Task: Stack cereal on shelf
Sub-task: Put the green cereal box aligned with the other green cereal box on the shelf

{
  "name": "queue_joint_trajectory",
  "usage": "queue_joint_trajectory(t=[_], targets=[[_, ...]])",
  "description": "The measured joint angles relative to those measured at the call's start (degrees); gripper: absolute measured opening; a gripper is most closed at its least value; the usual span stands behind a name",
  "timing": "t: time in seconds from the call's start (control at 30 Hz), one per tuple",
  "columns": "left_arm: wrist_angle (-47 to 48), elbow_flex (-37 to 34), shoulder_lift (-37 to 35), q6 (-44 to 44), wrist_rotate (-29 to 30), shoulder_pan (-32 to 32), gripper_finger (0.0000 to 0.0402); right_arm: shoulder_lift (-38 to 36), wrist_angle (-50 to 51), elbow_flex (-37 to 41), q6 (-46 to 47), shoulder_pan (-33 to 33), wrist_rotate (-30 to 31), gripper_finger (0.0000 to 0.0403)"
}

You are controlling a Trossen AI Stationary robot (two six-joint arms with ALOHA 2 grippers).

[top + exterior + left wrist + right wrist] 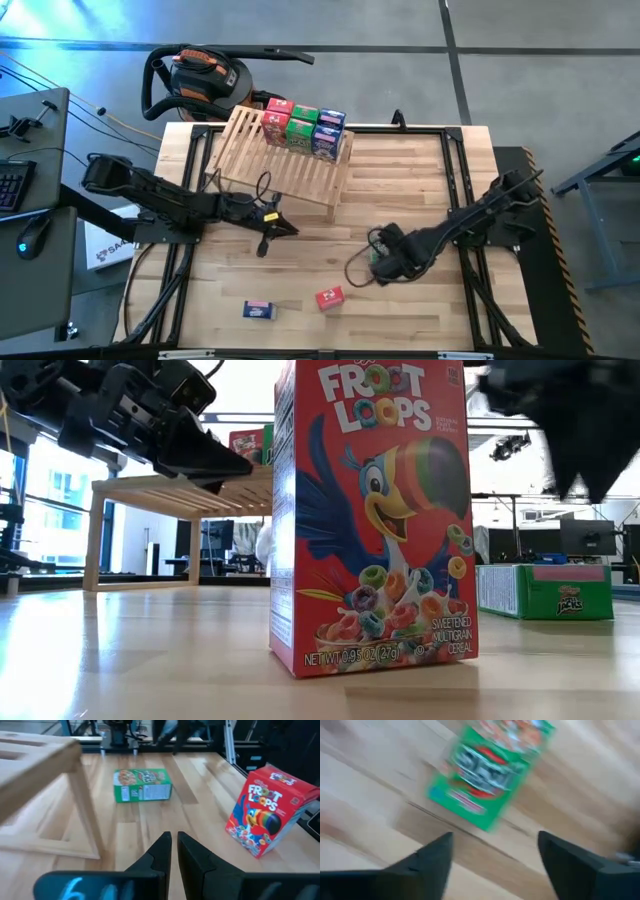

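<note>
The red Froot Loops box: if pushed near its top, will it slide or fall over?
The red Froot Loops box stands upright, taller than its base, so a high push would probably tip it. It looks like thin cardboard, likely light and easily dented. On the smooth wooden tabletop, a low push may slide it.
</note>
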State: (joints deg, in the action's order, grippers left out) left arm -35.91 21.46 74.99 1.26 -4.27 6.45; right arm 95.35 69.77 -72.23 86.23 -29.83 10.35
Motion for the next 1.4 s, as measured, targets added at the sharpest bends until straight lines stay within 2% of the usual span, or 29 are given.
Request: queue_joint_trajectory(t=[0.13, 0.23, 0.3, 0.47, 0.67, 0.77, 0.9, 1.0, 1.1, 1.17, 1.4], targets=[[-0.71, 2.45, 4.53, 0.08, 2.22, 2.57, 0.0021, -0.02, 0.67, 2.78, -3.32, -3.19, 0.86, 0.0157], [-0.82, 4.59, 8.12, -0.40, 5.44, 4.28, 0.0021, -0.20, -0.58, 4.98, -3.22, -5.08, 6.14, 0.0048], [-0.97, 5.93, 10.46, -0.46, 8.06, 5.26, 0.0021, -0.20, -1.54, 6.72, -2.53, -5.72, 10.62, 0.0015], [-1.16, 7.73, 14.71, 0.47, 13.30, 8.19, 0.0021, -0.22, -13.08, 13.06, -3.93, -4.34, 12.02, 0.0036], [-1.65, 7.84, 17.04, 2.92, 21.40, 12.38, 0.0021, -0.33, -25.49, 16.92, -8.99, -3.90, 14.14, 0.0004], [-1.33, 7.84, 17.43, 3.55, 23.58, 14.28, 0.0021, -0.31, -29.18, 16.32, -12.50, -3.93, 13.31, 0.0007], [-1.48, 7.61, 17.41, 3.18, 27.01, 16.79, 0.0021, -0.20, -28.29, 11.73, -17.86, -4.07, 13.35, 0.0003], [-1.86, 7.45, 17.91, 3.59, 30.36, 18.37, 0.0021, -0.22, -20.53, 9.18, -16.21, -4.49, 18.12, 0.0001], [-4.05, 7.42, 19.65, 4.10, 30.58, 19.96, 0.0021, -0.22, -15.42, 10.03, -11.35, -4.05, 19.80, 0.0001], [-6.42, 7.49, 21.74, 4.33, 30.55, 21.00, 0.0021, -0.26, -16.70, 12.30, -9.48, -3.64, 20.69, 0.0000], [-13.29, 7.57, 26.98, 5.15, 30.53, 21.77, 0.0021, -0.20, -34.62, 18.60, -14.75, -1.64, 20.93, 0.0000]])
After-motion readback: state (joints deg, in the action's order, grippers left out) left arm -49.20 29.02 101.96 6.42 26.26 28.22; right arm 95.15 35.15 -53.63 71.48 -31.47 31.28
